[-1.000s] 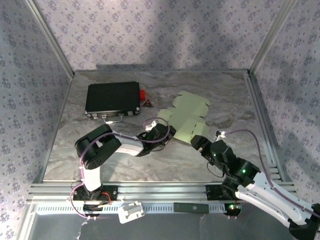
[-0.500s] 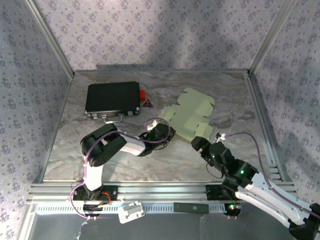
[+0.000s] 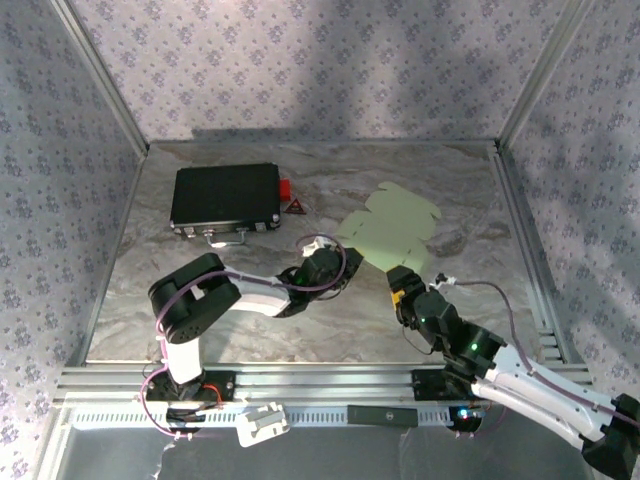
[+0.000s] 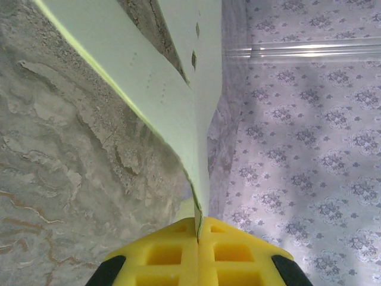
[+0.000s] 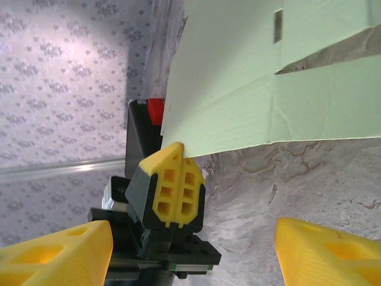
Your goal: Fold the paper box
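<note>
Marble table [image 3: 455,185]: left gripper [image 4: 197,229] pinches paper box [image 3: 395,225] edge, jaws pressed together; right gripper [image 3: 399,279] spread wide, just beside it. Risk: thin sheet slips or tears if pulled.

marbled tabletop [image 3: 462,188], floral papered walls [image 3: 320,70]

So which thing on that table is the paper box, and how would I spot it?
On the grey marbled table, look right of centre, beyond the two arms. The paper box is a pale yellow-green thin cardboard sheet with cut flaps, one edge pinched by the left gripper. Unlike the black rectangular case at far left, it is pale and paper-thin.
</note>
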